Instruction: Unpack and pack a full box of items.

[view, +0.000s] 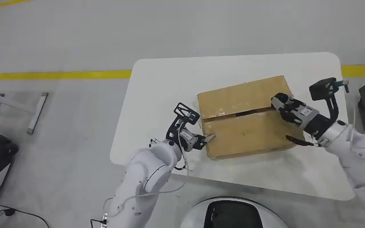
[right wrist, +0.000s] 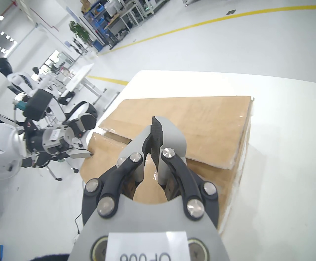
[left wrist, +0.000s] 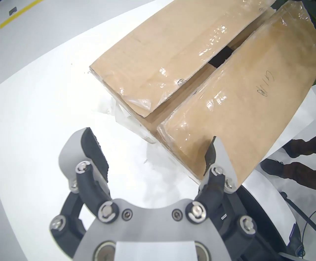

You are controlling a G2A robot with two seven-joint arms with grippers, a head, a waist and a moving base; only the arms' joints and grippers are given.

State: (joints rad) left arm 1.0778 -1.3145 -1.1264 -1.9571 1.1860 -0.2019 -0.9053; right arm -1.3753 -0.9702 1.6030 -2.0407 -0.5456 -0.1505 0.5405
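— What sort of place is this?
— A big robotics lab or factory hall. The pale glossy floor (view: 171, 28) has yellow lines (view: 63, 74) painted across it.
— Anything else?
— On the far side are metal racks (right wrist: 118, 17) with blue bins (right wrist: 95, 10), white work tables (right wrist: 79, 74) and a potted tree (right wrist: 79, 33).

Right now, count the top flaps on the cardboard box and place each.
2. The far flap covers the half away from the robot; the near flap covers the half toward it, a dark gap between them. Others may lie hidden beneath.
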